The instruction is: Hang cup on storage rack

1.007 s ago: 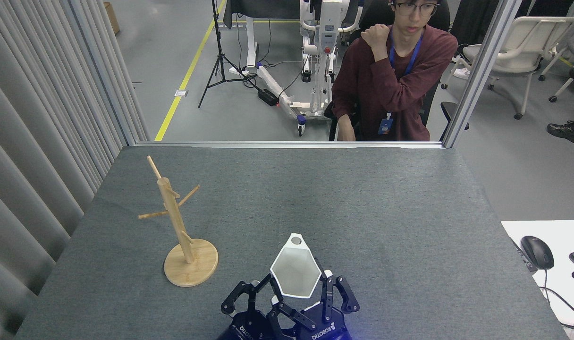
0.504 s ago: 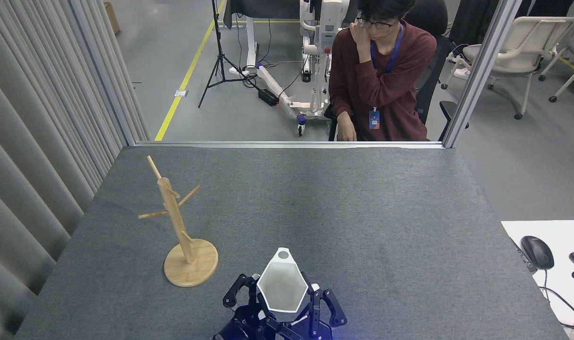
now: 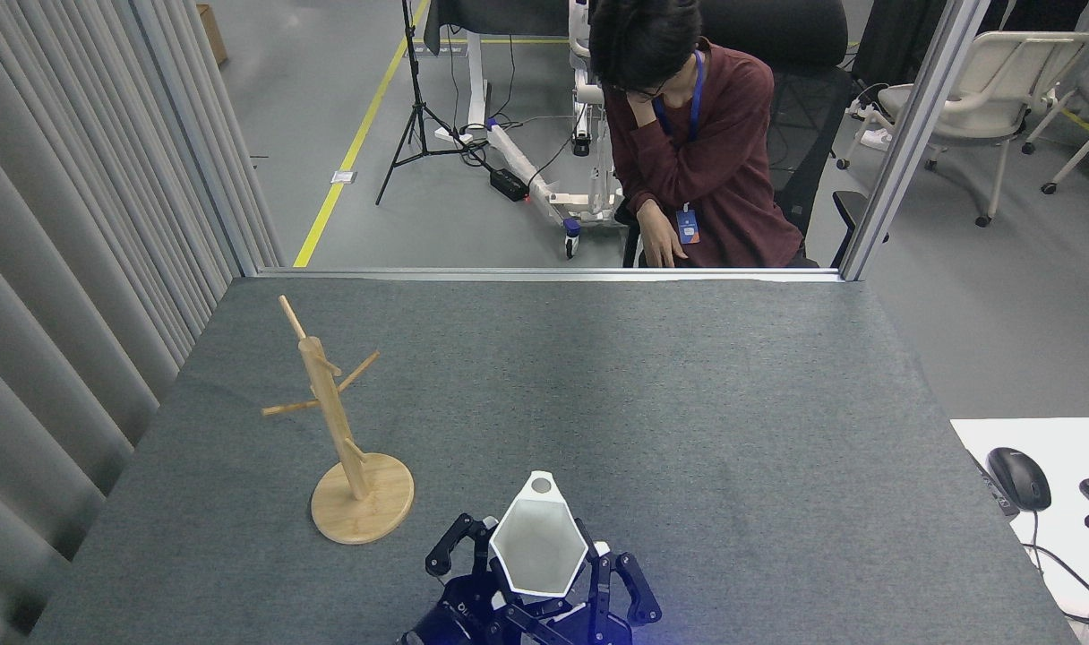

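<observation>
Cup [image 3: 538,548] upright between dark fingers [image 3: 598,582], seemingly gripped, near storage rack [image 3: 337,425]

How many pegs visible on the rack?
4 on the storage rack: one up-left at the top, one short near the top, one long pointing left, one right. A low stub shows near the base; others may be hidden.

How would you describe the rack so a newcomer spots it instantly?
Start at the grey table and look to its left side, near the curtain. The rack stands there: a slim wooden post on a round disc base. Unlike the white cup at the near edge, it has thin angled pegs.
</observation>
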